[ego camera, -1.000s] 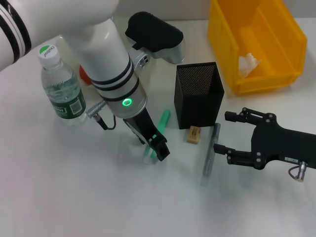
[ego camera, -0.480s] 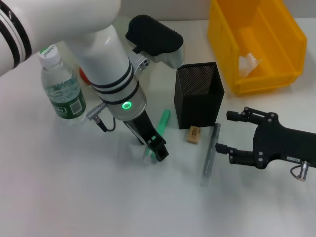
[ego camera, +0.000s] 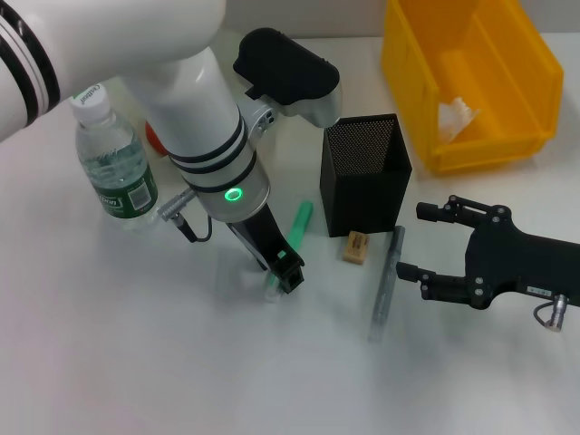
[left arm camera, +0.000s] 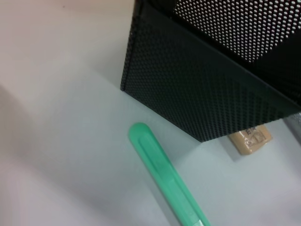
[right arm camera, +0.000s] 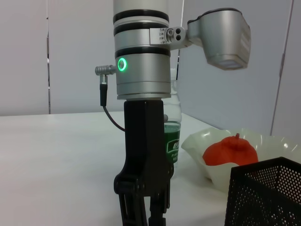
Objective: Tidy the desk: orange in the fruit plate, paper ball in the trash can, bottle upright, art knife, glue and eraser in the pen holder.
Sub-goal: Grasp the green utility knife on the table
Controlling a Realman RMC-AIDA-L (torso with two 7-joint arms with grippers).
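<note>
You see one desk (ego camera: 109, 362), w/ open room along its near side. One trash can (ego camera: 507, 145) at far right holds one paper ball (ego camera: 455, 116). One fruit plate (right arm camera: 197, 143) holds one orange (right arm camera: 230, 150). One bottle (ego camera: 113, 163) stands upright, far left. One pen holder (ego camera: 362, 172), center. Left gripper (ego camera: 283, 276) is down over one art knife (ego camera: 297, 227); fingers part open. Right gripper (ego camera: 412, 245), fingers spread & empty, sits just beside one glue (ego camera: 384, 283). One eraser (ego camera: 355, 246) lies betw. knife & glue.

Office: white desk (ego camera: 109, 344), partition walls (right arm camera: 47, 56)
</note>
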